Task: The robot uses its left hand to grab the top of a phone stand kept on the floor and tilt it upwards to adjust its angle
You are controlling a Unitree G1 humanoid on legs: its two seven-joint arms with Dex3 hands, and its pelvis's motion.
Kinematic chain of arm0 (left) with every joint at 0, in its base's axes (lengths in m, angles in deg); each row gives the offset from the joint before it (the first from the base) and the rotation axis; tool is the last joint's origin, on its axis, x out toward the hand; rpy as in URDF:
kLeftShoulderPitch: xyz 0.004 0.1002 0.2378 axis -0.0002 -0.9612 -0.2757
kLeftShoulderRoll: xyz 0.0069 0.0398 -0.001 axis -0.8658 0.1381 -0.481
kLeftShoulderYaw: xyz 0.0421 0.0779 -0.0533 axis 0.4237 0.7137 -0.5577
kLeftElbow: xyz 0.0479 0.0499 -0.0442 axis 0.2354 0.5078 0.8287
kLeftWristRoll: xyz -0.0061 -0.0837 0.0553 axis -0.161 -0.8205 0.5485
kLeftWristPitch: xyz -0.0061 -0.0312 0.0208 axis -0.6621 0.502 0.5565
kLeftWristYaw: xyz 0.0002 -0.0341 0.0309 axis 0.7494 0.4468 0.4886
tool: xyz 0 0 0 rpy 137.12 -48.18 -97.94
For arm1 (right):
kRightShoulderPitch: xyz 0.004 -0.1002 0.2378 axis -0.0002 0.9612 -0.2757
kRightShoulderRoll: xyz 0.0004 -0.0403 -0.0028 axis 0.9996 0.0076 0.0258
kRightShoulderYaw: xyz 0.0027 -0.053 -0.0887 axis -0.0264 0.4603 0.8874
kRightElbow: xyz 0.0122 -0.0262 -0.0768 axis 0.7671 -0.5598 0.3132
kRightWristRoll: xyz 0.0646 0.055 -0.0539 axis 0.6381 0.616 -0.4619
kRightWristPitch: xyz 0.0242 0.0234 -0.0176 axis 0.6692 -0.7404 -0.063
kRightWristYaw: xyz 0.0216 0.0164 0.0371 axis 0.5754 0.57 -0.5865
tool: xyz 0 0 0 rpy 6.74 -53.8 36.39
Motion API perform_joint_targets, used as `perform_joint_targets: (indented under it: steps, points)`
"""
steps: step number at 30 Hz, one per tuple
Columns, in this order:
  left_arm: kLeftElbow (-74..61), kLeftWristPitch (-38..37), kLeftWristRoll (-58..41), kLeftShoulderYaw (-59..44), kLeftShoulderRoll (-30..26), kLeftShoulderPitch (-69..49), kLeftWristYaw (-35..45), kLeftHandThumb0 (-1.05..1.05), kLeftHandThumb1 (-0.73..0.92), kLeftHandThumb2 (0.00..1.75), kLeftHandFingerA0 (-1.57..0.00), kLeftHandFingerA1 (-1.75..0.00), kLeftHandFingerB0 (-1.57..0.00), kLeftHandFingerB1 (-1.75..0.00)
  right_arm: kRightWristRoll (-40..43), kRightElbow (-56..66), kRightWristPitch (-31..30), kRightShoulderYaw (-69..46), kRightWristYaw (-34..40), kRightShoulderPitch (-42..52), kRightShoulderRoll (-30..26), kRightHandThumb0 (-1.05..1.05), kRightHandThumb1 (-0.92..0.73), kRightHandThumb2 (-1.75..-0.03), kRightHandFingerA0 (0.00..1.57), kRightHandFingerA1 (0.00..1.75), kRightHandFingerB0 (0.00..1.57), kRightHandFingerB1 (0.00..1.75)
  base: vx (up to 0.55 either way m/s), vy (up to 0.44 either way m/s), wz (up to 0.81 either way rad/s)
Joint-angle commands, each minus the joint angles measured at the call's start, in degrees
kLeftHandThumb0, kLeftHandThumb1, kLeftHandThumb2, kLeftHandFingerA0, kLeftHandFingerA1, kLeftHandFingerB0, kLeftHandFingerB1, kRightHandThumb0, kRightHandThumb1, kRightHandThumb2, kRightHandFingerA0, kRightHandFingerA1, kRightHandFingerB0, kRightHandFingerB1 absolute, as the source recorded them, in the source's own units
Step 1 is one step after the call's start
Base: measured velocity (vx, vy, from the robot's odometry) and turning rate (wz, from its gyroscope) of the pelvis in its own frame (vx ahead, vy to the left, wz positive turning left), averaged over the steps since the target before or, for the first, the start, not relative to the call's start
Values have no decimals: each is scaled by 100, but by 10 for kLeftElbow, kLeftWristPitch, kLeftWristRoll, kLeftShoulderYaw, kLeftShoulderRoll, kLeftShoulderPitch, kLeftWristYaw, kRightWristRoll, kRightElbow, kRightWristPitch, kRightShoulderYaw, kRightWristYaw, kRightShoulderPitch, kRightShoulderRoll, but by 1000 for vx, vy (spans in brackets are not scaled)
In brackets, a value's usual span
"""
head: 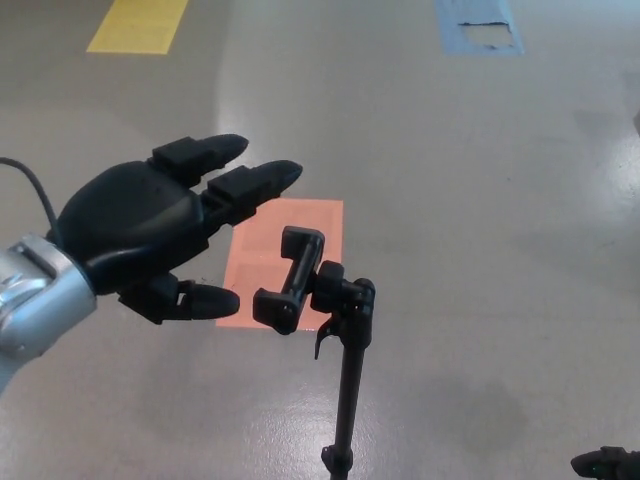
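I see my left hand (150, 235) spread wide and empty, hovering just left of the phone stand (315, 300); an orange floor patch (250, 270) lies behind, nothing between them.

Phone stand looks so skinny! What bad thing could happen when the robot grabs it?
The phone stand is a thin pole with its clamp at the top, so a sideways bump from the open left hand could tip it over. The fingers sit above and left of the clamp, so closing now might miss it.
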Motion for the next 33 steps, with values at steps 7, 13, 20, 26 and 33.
perform_joint_targets:
  steps: [7,13,20,26,33]
  points:
    - [-31,19,42,12,-1,-15,22,-87,64,103,0,-10,0,-14,-4,0,-8,2,-2,-1,-13,-59,-80,-64,31,38,31,34,0,0,0]
    - [-37,20,45,13,0,-27,23,-89,64,100,0,-5,0,-10,-6,-1,-12,4,-7,-4,-13,-58,-79,-64,32,38,32,34,0,0,0]
    - [-33,17,48,12,-3,-30,28,-90,65,101,0,-6,0,-10,-9,-4,-15,7,-8,-6,-13,-57,-79,-64,31,38,32,34,0,0,0]
    - [-32,17,47,9,-5,-33,33,-89,64,100,0,-7,0,-11,-7,-3,-16,4,-11,-5,-13,-57,-79,-64,31,37,33,34,0,0,0]
    - [-19,9,45,7,-6,-31,28,-88,64,101,0,-7,0,-11,-11,-2,-24,8,-11,-10,-12,-57,-79,-64,33,37,33,34,0,0,0]
